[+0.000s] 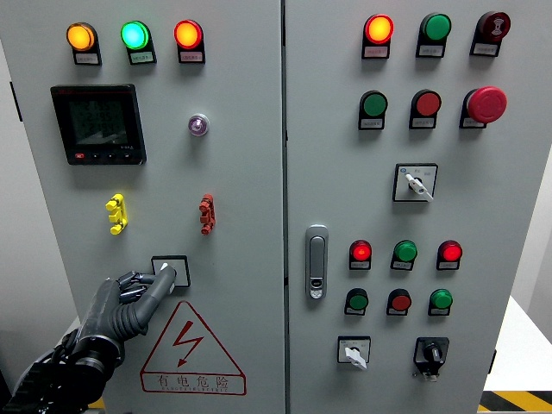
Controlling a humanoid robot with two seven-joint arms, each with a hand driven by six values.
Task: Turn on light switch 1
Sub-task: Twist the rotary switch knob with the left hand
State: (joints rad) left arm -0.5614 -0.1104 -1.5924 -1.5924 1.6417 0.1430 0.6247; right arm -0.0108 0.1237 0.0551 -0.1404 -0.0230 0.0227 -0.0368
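Light switch 1 [171, 270] is a small square-plated selector low on the left cabinet door, above the red warning triangle [191, 347]. My left hand [142, 289] comes up from the lower left corner. One dark digit [153, 297] is stretched out with its tip on the switch and covers most of the knob. Another finger reaches over the plate's left edge, and the two pinch the knob. The knob's position is hidden. My right arm does not show.
On the left door, a display [97, 123] sits under three lit lamps, with yellow [116, 214] and red [206, 213] toggles above the switch. A door handle [316, 261] and more lamps, buttons and selectors fill the right door.
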